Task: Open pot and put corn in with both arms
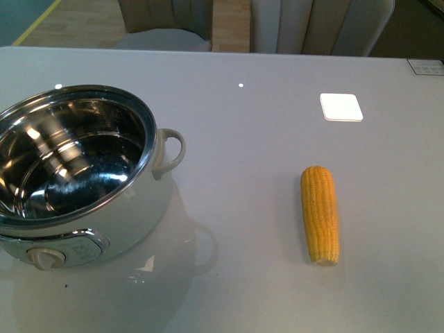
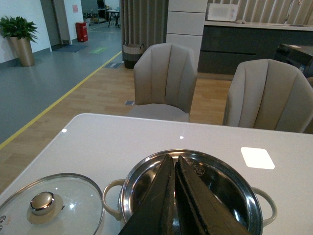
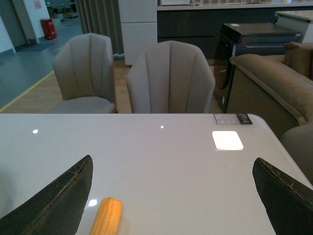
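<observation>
The white pot [image 1: 132, 208] stands open on the table's left, its steel inside bare, with a cream dial [image 1: 45, 258] in front. The corn [image 1: 320, 213] lies on the table to the right of the pot. Neither arm shows in the front view. In the left wrist view my left gripper [image 2: 174, 157] is shut and empty, above the open pot [image 2: 215, 171]. The glass lid [image 2: 49, 208] lies on the table beside the pot. In the right wrist view my right gripper [image 3: 173, 164] is wide open above the table, with the corn [image 3: 106, 218] near one finger [image 3: 58, 200].
The table [image 1: 243, 139] is pale grey and glossy, with a bright square light reflection [image 1: 340, 107]. Grey chairs [image 1: 319, 24] stand behind its far edge. A sofa [image 3: 274, 83] stands off to the right side.
</observation>
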